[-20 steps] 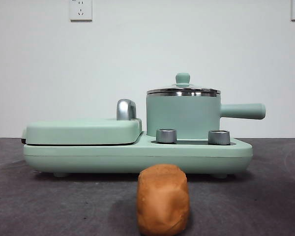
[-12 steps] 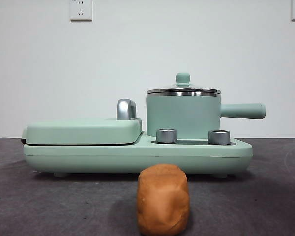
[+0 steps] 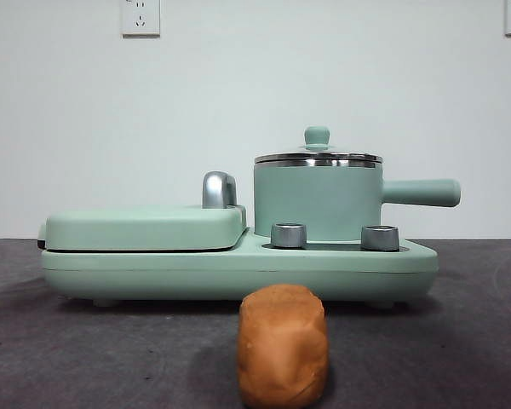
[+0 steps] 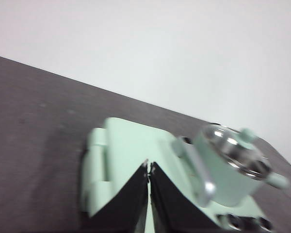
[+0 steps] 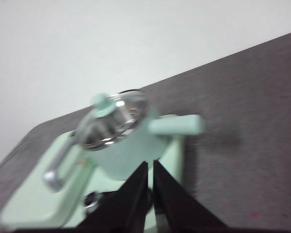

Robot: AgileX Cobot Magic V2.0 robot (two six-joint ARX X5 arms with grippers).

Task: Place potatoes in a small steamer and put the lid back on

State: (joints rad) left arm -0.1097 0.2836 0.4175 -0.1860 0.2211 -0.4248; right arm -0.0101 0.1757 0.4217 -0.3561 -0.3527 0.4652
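On the dark table, nearest the front camera, the potato (image 3: 283, 345) stands alone, apart from the mint-green cooker base (image 3: 238, 266) behind it, presumably set out there so an arm can come down on it without fouling the appliance. The small steamer (image 3: 317, 203) sits on the right-hand half of that base, its straight handle pointing right, and the lid (image 3: 317, 156) rests squarely on its steel rim, knob up. Since the pot is covered, the lid will likely need lifting off before the potato can go in, so no step of the task looks done yet. Beside the steamer lies the flat griddle cover (image 3: 145, 227) with its chrome handle. Neither arm shows in the front view; both hang above the scene. The left gripper (image 4: 149, 167) has its jaws pressed together, holding nothing, short of the griddle cover, and the right gripper (image 5: 150, 167) is likewise closed and empty, pointing nearly level toward the steamer and lid.
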